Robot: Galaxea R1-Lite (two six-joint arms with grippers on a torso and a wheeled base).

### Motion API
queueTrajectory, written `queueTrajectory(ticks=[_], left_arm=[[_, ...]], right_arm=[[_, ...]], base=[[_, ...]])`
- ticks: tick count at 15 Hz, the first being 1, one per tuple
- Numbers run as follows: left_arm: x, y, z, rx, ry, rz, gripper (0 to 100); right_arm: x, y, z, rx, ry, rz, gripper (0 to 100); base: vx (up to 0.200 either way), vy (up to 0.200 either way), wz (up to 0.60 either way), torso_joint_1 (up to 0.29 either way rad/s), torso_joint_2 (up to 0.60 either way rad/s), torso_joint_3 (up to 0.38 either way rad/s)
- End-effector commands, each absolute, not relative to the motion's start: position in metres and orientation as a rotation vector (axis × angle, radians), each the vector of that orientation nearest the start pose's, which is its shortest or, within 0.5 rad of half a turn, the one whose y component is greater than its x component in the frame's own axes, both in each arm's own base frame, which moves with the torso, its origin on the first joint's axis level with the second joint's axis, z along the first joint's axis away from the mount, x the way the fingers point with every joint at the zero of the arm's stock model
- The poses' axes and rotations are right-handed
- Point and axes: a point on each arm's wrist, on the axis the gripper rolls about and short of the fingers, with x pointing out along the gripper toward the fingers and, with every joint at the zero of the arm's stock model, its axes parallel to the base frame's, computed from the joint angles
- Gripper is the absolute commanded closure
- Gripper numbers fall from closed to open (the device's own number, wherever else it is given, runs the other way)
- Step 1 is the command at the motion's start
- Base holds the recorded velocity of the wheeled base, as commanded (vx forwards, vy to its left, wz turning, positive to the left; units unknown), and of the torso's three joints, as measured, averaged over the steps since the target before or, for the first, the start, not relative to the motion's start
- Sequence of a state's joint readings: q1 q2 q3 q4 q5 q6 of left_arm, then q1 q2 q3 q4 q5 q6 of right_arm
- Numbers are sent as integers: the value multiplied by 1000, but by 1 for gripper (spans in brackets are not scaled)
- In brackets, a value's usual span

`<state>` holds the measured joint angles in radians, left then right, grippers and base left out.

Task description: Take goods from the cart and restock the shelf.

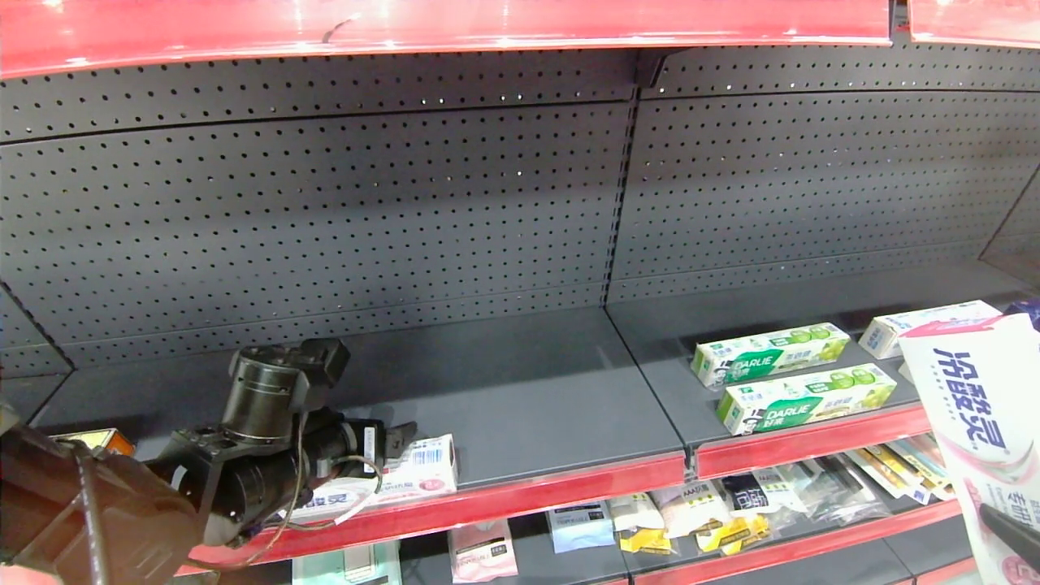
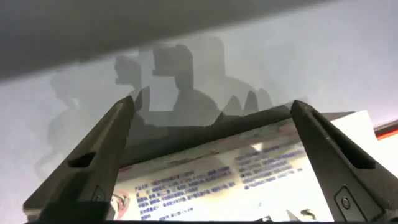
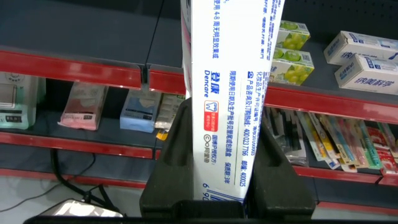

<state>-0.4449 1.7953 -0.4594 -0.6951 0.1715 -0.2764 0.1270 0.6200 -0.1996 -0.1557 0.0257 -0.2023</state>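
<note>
L gripper is released, straddling pink toothpaste box lying at shelf front, 7 o'clock: back straight out, don't nudge it. R gripper clenches upright white toothpaste box; shelve it by green toothpaste boxes, 4 o'clock.

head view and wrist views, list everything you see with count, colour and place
shelf: 1, dark grey with red front edge, across the view
white and pink box: 1, shelf's front left
green and white boxes: 2, side by side, right bay
white boxes with blue print: 2, right of the green ones
orange item: 1, far left, partly hidden
packets: several, pink, blue, yellow, lower tier
tall white box: 1, white and pink, upright
left gripper: black, at the white and pink box
right gripper: black, shut on the tall white box
</note>
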Motion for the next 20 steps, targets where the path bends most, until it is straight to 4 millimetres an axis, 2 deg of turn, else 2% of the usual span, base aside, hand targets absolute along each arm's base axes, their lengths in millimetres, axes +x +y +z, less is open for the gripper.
queueTrajectory(ticks=[1,3,6,8,10,12,15,16,17,18,19,20], left_arm=[[237,-109,86,-79,616,-180,0],[234,-107,98,-91,569,-184,0],[218,-99,124,-117,474,-198,0],[191,-85,141,-128,402,-209,0],[175,-71,147,-116,376,-194,0],[130,-50,163,-98,364,-194,0],[70,-26,171,-74,382,-216,0],[39,-13,172,-43,375,-224,0],[19,-5,171,-21,369,-230,0],[19,-5,171,-21,369,-230,0],[-13,9,165,43,345,-229,0],[-25,14,158,79,334,-216,0]], right_arm=[[45,6,145,-214,247,179,100],[46,6,145,-214,255,178,100],[54,7,140,-212,317,184,100],[62,9,139,-209,357,230,100],[67,10,140,-209,378,241,100],[76,12,147,-238,380,275,100],[83,13,152,-278,382,284,100],[86,14,155,-297,378,290,100],[89,14,156,-311,381,293,100],[89,14,156,-311,381,293,100],[92,15,157,-334,383,303,100],[93,16,156,-341,388,317,100]], base=[[0,0,0,0,0,0],[0,0,0,0,0,0],[0,0,0,0,0,0],[0,0,0,0,0,0],[0,0,0,0,0,0],[0,0,0,0,0,0],[0,0,0,0,0,0],[0,0,0,0,0,0],[0,0,0,0,0,0],[0,0,0,0,0,0],[0,0,0,0,0,0],[0,0,0,0,0,0]])
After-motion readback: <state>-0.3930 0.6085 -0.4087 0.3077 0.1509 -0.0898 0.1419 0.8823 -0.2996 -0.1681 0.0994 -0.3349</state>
